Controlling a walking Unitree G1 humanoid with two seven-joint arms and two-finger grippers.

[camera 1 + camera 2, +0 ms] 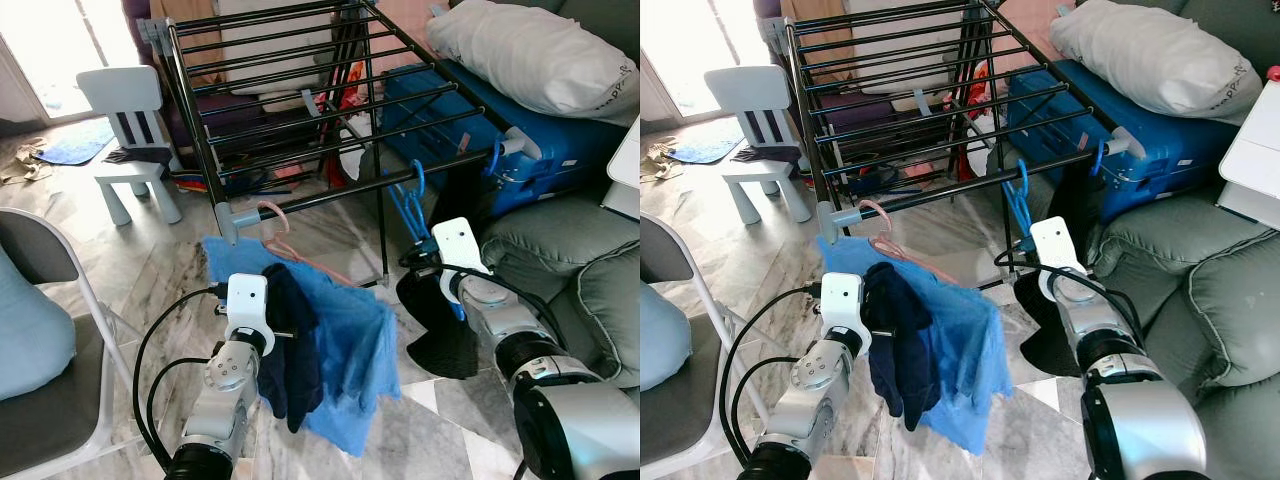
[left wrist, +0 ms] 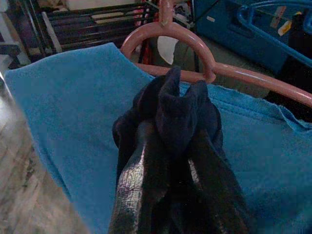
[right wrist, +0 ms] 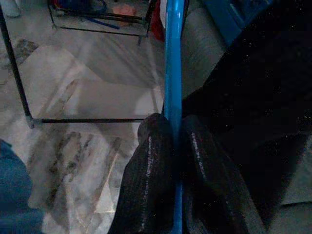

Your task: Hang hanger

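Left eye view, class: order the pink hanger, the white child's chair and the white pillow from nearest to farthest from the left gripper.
1. pink hanger, just ahead of the left gripper.
2. white child's chair, far left.
3. white pillow, far right, on the blue suitcase.

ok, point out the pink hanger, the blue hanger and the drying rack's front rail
pink hanger (image 1: 272, 214), left eye view, on its hook.
blue hanger (image 1: 415, 185), left eye view, on its hook at the rail.
drying rack front rail (image 1: 340, 198), left eye view, on the bar between the hangers.
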